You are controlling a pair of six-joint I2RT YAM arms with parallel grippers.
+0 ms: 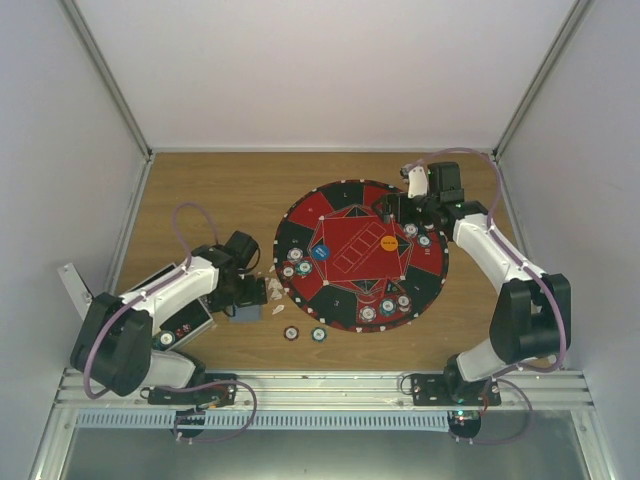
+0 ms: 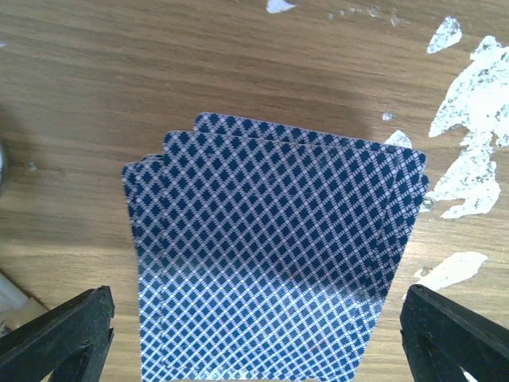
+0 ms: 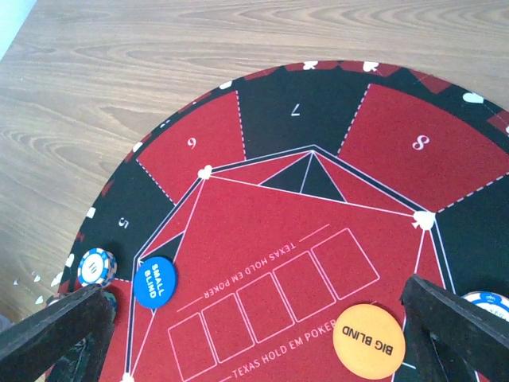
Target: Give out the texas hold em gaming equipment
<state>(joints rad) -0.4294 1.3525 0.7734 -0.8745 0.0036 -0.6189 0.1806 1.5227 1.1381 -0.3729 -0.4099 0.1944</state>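
From the overhead camera I have the round red-and-black poker mat (image 1: 350, 262) lying right of centre on the wooden counter (image 1: 220, 190).

The left tool (image 2: 254, 310) is spread wide apart. Its two black fingers (image 2: 60, 334) stand either side of a small fanned stack of playing cards (image 2: 278, 255). The cards lie flat on the wood with their blue diamond-pattern backs up, just off the mat's left edge. In the wrist view neither finger touches them. White scuffed patches (image 2: 469, 103) mark the wood beyond the stack, to the right.

The right tool (image 3: 254, 318) is also spread wide and grips nothing. It sits over the far right part of the mat, looking across the red centre panel. Between its fingers I see the blue SMALL BLIND disc (image 3: 154, 281) and the orange BIG BLIND disc (image 3: 365, 341). Both lie on the red panel, well apart, at opposite ends of the printed row of card boxes. A blue-and-white chip (image 3: 97, 267) lies on the mat just beside the blue disc, near segment 5, and part of a second chip (image 3: 487, 302) shows at the right edge.

Overhead, the remaining chips sit in small groups on the mat's outer ring — a left trio (image 1: 288, 270), a far-right pair (image 1: 410, 229) and a near-edge trio (image 1: 387, 305). Two loose chips (image 1: 291, 333) lie side by side on the bare counter, just in front of the mat.
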